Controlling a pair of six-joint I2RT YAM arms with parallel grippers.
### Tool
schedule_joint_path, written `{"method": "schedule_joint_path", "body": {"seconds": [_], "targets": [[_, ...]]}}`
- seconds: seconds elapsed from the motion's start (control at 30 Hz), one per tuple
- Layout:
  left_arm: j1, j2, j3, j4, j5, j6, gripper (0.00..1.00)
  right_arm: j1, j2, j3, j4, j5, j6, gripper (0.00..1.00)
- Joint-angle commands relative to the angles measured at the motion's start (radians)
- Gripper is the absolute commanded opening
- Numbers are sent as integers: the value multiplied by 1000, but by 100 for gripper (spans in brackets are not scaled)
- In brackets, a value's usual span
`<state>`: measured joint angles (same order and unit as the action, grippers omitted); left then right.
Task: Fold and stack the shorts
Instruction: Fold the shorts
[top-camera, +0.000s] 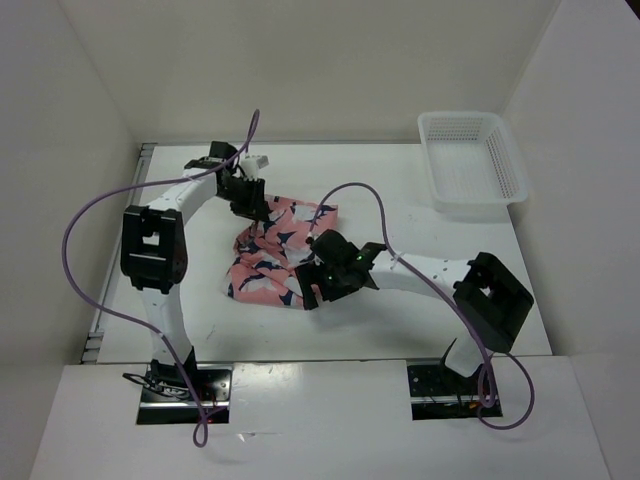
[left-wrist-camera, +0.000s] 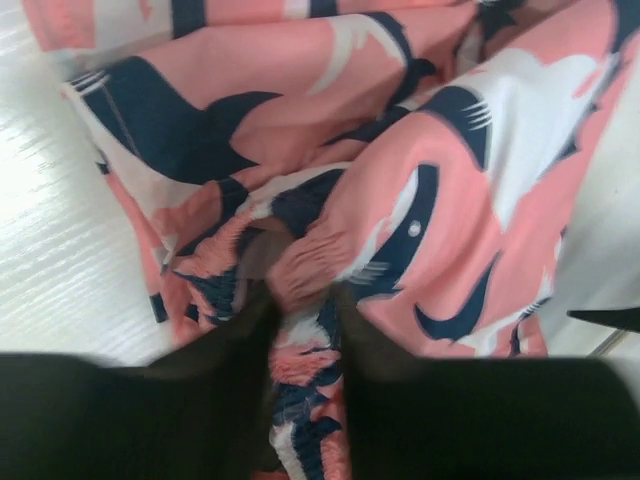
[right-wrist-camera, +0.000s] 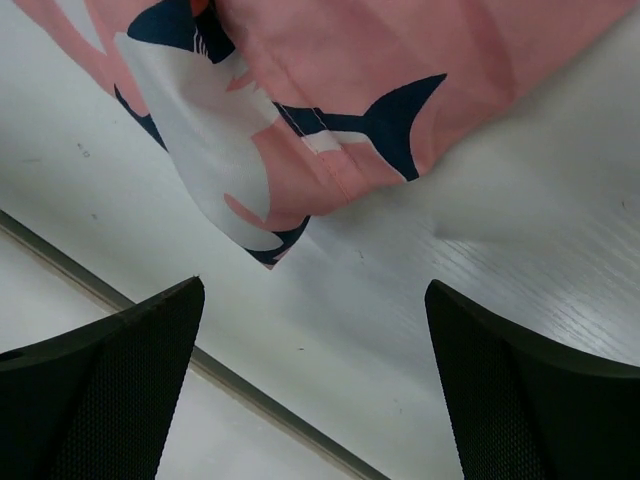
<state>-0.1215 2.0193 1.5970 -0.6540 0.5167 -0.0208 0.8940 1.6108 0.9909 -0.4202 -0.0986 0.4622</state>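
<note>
The salmon-pink shorts (top-camera: 262, 262) with navy and white shark shapes lie crumpled in the middle of the table. My left gripper (top-camera: 256, 212) is at their far edge. In the left wrist view it (left-wrist-camera: 300, 300) is closing on a gathered fold of the shorts (left-wrist-camera: 420, 150), with cloth showing between the fingers. My right gripper (top-camera: 314, 288) is at the shorts' near right edge. In the right wrist view it (right-wrist-camera: 315, 300) is open wide and empty, just above the bare table. A corner of the shorts (right-wrist-camera: 300, 120) lies just ahead of its fingertips, not between them.
A white plastic mesh basket (top-camera: 508, 160) stands at the back right corner. White walls close the table on the left, back and right. A table seam (right-wrist-camera: 250, 395) runs below the right gripper. Purple cables loop over both arms.
</note>
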Motion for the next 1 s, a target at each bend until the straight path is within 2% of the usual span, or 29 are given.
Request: {"method": "schedule_joint_path", "body": {"seconds": [0.0,0.07,0.1,0.37,0.4,0.53,0.6,0.63,0.67,0.77,0.83,0.97], "targets": [[0,33,38,40,-40,21,29,26,0,40,46,22,-52,95],[0,44,54,40,-50,21,16,40,23,54,46,31,-73,94],[0,44,67,50,-59,21,1,40,34,66,46,63,-73,91],[94,53,110,37,9,21,0,40,184,118,77,109,-28,66],[94,44,110,37,25,21,0,17,184,118,77,109,-16,58],[115,35,130,4,150,21,0,-23,175,83,147,109,15,39],[115,35,139,-19,173,21,0,-38,146,72,168,80,27,41],[115,35,150,-19,174,21,0,-47,146,72,179,36,14,45],[115,35,150,-19,184,21,0,-47,132,72,179,22,3,54],[115,54,159,-19,169,21,0,-47,85,83,179,2,-25,67],[115,67,168,-19,154,21,0,-47,57,62,193,-7,-40,72],[115,78,169,-19,141,21,0,-47,60,72,215,-38,-40,74]]}}
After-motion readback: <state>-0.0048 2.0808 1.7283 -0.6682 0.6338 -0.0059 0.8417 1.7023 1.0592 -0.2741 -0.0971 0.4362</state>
